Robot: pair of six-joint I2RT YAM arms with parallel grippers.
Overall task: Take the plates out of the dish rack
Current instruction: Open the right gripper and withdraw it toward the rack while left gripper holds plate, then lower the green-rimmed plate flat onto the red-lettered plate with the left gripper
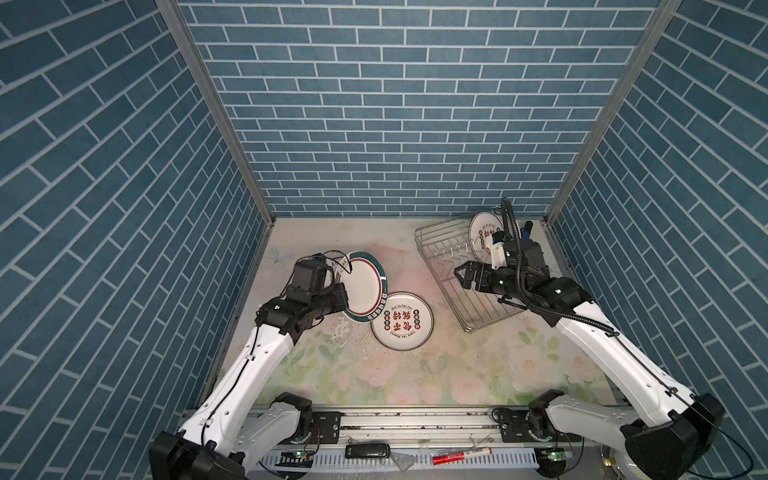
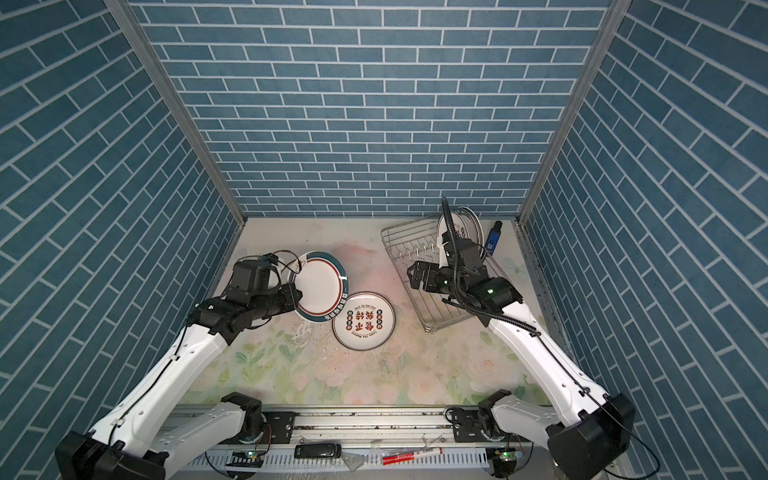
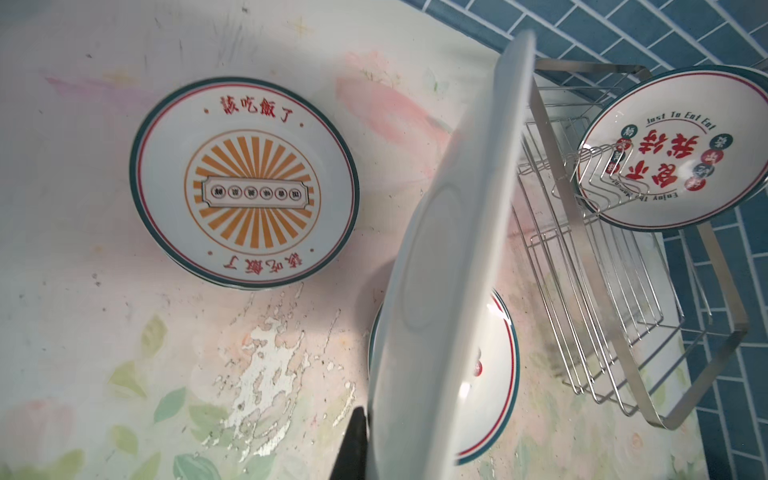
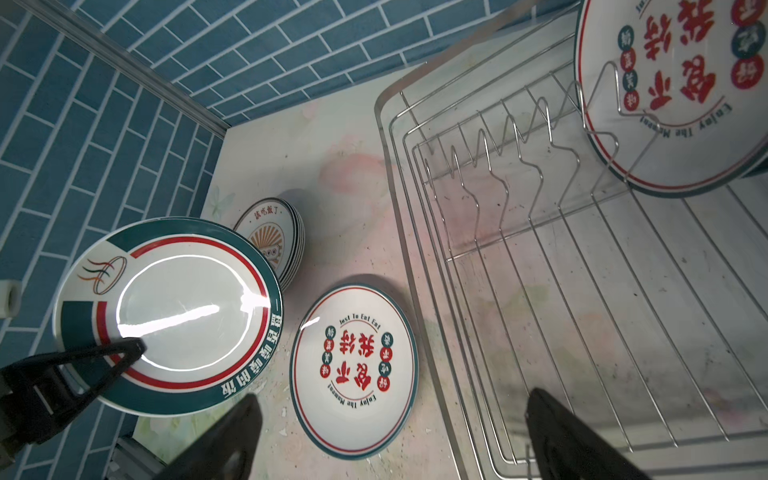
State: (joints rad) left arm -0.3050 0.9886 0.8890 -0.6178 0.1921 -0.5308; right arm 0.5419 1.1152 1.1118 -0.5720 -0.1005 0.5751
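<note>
Over rack (image 1: 436, 245) edge, right pincer (image 1: 464, 279) spread, flat plate (image 1: 402, 321) alongside

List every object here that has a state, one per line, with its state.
left gripper: shut on the teal-banded plate's rim.
teal-banded plate: held tilted above the table.
right gripper: open, empty, above the dish rack.
dish rack: nearly unloaded.
racked plate: standing at the rack's far end.
red-character plate: flat on table, face up.
sunburst stack: stacked flat, face up.

White plate (image 3: 449, 257) edge-on — sunburst plate (image 3: 245, 187) beyond
</note>
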